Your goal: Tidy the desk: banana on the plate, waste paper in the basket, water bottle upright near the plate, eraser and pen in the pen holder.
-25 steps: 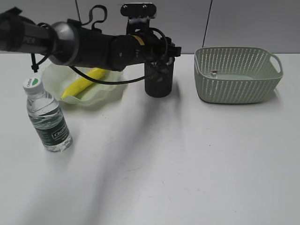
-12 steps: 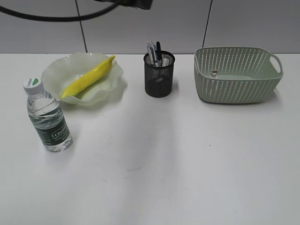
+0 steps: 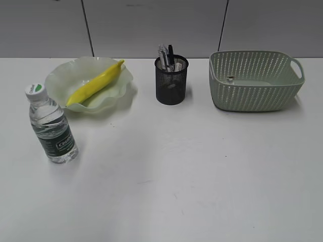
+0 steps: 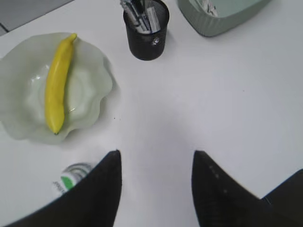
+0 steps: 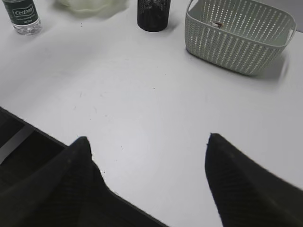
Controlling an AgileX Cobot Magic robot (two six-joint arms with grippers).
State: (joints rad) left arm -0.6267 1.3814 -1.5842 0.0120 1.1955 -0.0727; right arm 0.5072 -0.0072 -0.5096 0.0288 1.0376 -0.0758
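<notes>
The banana [image 3: 96, 83] lies in the pale green plate [image 3: 60, 76] at the back left of the desk [image 3: 176, 166]. The water bottle [image 3: 50, 126] stands upright in front of the plate. The black pen holder [image 3: 171, 83] holds pens. The basket [image 3: 255, 80] stands at the back right; the waste paper [image 4: 207, 6] shows inside it in the left wrist view. No arm shows in the exterior view. My left gripper [image 4: 156, 153] is open and empty, high above the desk. My right gripper [image 5: 147, 138] is open and empty over the desk's front edge. The eraser is hidden.
The desk's front edge [image 5: 57, 142] runs under the right gripper, with dark space below it. A grey wall [image 3: 151, 25] stands behind the desk.
The left arm, which reached over the pen holder a second ago, has lifted up and out of the exterior view. The objects have not moved.
</notes>
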